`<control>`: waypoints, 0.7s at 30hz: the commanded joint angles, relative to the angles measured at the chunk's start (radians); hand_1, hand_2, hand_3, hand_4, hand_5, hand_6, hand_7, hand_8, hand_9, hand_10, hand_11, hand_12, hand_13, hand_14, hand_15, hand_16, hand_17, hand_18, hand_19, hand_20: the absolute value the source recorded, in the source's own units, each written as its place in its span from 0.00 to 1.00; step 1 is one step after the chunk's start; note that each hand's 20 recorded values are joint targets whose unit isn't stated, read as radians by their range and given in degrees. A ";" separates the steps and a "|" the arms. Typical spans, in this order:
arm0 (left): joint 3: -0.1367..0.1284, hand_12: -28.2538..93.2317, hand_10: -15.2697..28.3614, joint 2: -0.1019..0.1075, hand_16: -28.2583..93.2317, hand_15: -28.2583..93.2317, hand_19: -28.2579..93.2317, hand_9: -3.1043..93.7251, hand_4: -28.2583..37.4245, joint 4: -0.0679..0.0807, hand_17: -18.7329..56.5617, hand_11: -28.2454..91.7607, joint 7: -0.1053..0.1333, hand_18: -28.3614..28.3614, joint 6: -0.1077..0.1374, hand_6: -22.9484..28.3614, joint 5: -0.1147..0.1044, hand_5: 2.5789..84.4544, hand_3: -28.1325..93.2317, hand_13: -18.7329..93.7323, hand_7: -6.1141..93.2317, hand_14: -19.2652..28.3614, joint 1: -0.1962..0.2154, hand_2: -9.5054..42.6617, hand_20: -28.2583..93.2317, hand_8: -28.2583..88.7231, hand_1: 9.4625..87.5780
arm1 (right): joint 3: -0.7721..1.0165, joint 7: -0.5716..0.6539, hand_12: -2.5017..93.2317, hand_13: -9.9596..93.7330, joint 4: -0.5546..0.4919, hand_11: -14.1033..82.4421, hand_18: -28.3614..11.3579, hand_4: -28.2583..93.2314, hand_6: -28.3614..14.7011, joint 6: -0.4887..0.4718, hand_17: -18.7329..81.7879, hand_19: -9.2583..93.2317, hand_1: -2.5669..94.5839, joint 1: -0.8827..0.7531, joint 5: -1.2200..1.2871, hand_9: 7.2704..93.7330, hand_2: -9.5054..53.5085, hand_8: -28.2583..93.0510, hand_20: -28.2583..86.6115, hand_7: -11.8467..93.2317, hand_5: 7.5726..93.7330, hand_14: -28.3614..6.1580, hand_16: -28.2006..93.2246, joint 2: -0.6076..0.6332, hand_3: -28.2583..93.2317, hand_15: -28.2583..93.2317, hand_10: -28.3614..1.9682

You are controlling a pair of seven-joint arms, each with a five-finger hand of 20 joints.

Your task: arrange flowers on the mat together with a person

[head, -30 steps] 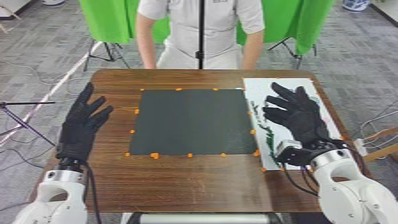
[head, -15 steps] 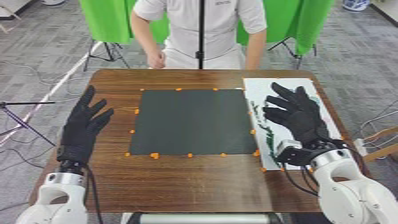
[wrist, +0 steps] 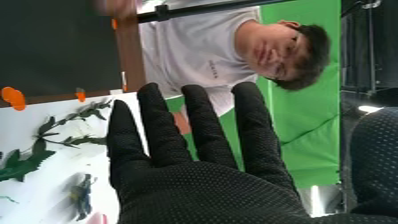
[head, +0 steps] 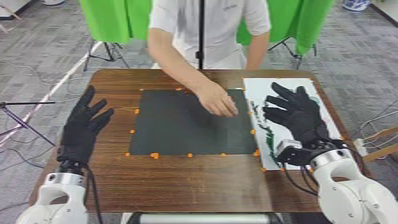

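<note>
Person's hand [head: 218, 102] has come in from beyond the dark mat [head: 178, 137] and is now over its far right part; half a second ago it hung beside the person's body. Robot hands match that frame.

Brown desk [head: 187, 187] runs out past the mat on all sides. Person in a white short-sleeved top [head: 235, 27] stands beyond the mat's far side, arm stretched across its far edge, fingers pointing down at it. Can't tell if they touch it or hold anything.

White sheet [head: 259, 86] lies along the mat's right side. Left hand [head: 80, 132] is left of the mat, open, fingers loosely extended, nothing in it. Right hand [head: 298, 120] is right of the mat, above the sheet, also open, fingers spread and empty.

Task's plant pieces are on the sheet, right of the mat: leafy green stems [wrist: 35, 159], plus a dark leafy sprig [wrist: 82, 196] farther from the mat than those. Small pink bit [wrist: 96, 219] also there, too cut off to identify. Orange tabs [head: 155, 155] dot the mat's edges, a few clustered at its near side.
</note>
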 commanded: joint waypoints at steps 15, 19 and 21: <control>0.001 0.35 0.63 -0.010 0.25 0.38 0.61 0.31 0.00 -0.005 0.09 0.30 -0.009 1.00 0.009 0.36 -0.005 0.25 0.83 0.36 0.17 0.81 0.010 0.28 0.21 0.16 0.11 | -0.010 -0.012 0.21 0.38 -0.002 0.18 0.14 0.00 0.68 0.022 0.20 0.36 0.12 0.000 0.002 0.32 0.36 0.18 0.40 0.17 0.32 0.20 0.49 0.008 0.74 0.27 0.39; 0.001 0.35 0.63 -0.008 0.25 0.38 0.61 0.30 0.00 -0.006 0.09 0.30 -0.010 1.00 0.010 0.36 -0.005 0.25 0.83 0.36 0.17 0.81 0.011 0.28 0.21 0.16 0.11 | -0.013 -0.008 0.21 0.38 0.000 0.18 0.14 0.00 0.68 0.026 0.20 0.36 0.12 0.003 0.002 0.32 0.36 0.18 0.40 0.17 0.32 0.20 0.49 0.009 0.74 0.27 0.39; 0.001 0.35 0.63 -0.009 0.25 0.38 0.61 0.30 0.00 -0.006 0.09 0.30 -0.009 1.00 0.010 0.36 -0.005 0.25 0.83 0.36 0.17 0.81 0.012 0.28 0.21 0.16 0.11 | -0.015 -0.013 0.21 0.38 0.000 0.18 0.14 0.00 0.68 0.031 0.20 0.36 0.12 0.002 0.003 0.32 0.36 0.18 0.40 0.17 0.32 0.20 0.49 0.011 0.74 0.27 0.39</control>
